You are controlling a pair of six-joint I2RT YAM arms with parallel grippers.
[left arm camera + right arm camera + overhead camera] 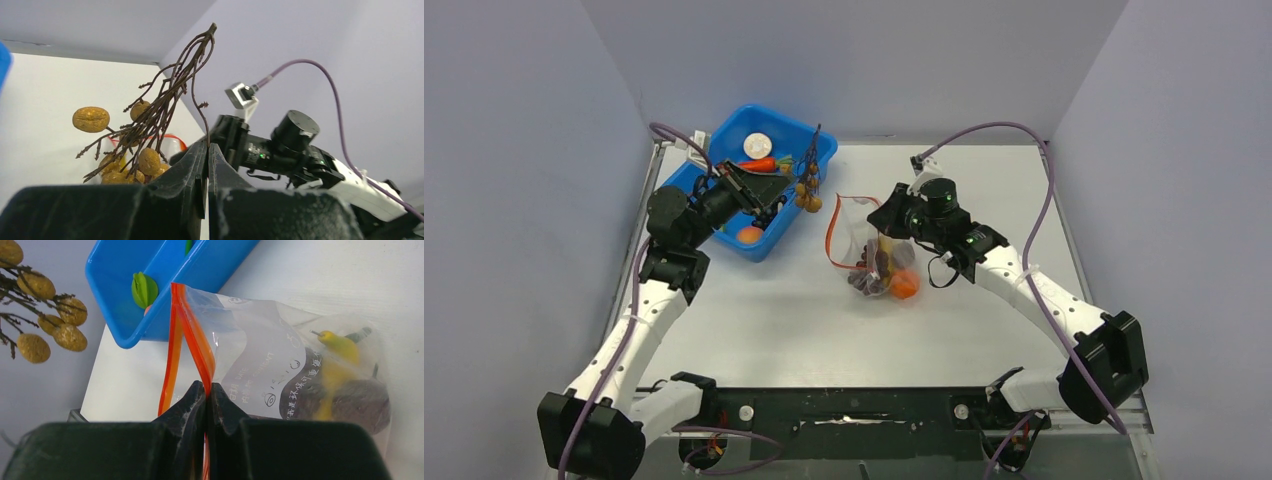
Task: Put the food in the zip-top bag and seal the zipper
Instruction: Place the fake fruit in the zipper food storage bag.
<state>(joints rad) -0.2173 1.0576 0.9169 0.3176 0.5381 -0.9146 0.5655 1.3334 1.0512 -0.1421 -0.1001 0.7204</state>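
Orange zipper [192, 340] between right fingers [189, 407]

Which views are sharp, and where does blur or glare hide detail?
Top external: evenly lit, sharp. Left wrist: left gripper dark and soft, twig bunch crisp. Right wrist: right gripper blurred; sheen and print on the zip-top bag veil the banana.
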